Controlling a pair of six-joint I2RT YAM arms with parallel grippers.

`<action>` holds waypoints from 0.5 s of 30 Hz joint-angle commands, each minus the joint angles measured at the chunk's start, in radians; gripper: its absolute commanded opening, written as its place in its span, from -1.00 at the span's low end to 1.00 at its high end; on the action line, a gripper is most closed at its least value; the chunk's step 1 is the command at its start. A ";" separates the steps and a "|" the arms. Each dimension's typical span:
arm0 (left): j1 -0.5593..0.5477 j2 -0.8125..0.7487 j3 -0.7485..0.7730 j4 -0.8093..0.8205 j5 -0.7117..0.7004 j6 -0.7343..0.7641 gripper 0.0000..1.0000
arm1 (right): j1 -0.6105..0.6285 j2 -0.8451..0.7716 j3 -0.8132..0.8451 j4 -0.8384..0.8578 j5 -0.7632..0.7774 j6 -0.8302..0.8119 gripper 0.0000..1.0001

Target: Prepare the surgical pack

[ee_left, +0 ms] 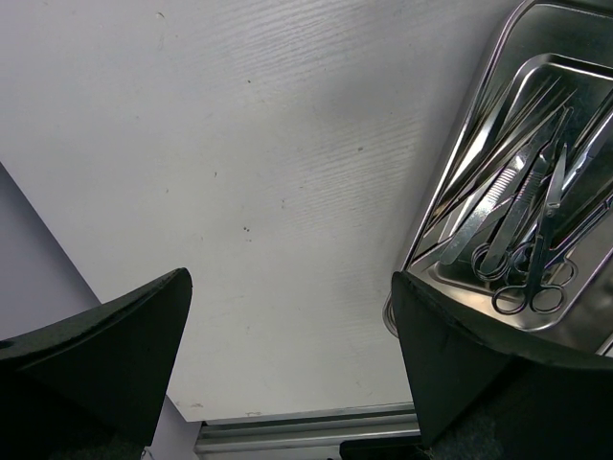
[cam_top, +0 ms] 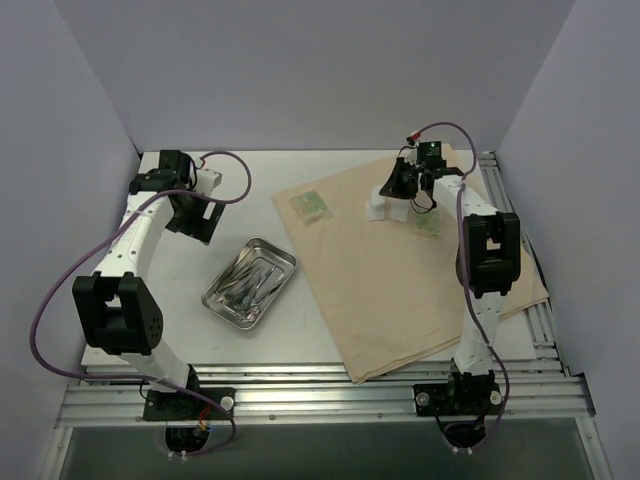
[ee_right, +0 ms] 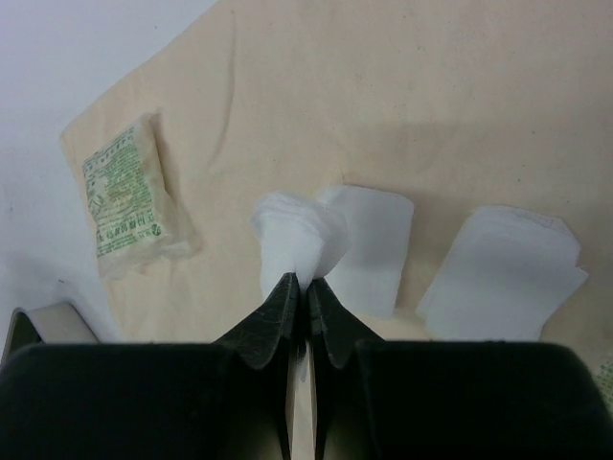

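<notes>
From above, the tan cloth lies spread at the right, with the steel tray just beside its left edge. The left gripper hangs wide open and empty over bare table beside the tray. The right gripper is pinched on a white gauze square over the cloth, so arranging gauze seems in hand; next it needs carrying and releasing.

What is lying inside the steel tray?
Metal instruments lie heaped in the tray: scissors and long tweezers. They overlap, so their count is unclear. In the wrist view a finger of the left end effector hides the tray's near corner.
</notes>
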 commanded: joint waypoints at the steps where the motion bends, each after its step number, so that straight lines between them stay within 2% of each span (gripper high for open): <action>1: -0.005 -0.036 0.009 0.016 -0.014 0.001 0.90 | 0.014 0.028 0.011 0.011 -0.013 -0.013 -1.00; 10: -0.005 -0.030 0.009 0.017 -0.023 0.001 0.90 | 0.011 0.088 -0.016 0.067 -0.040 0.035 -1.00; 15: -0.005 -0.031 0.009 0.016 -0.023 0.000 0.90 | 0.006 0.110 -0.018 0.069 -0.007 0.033 -1.00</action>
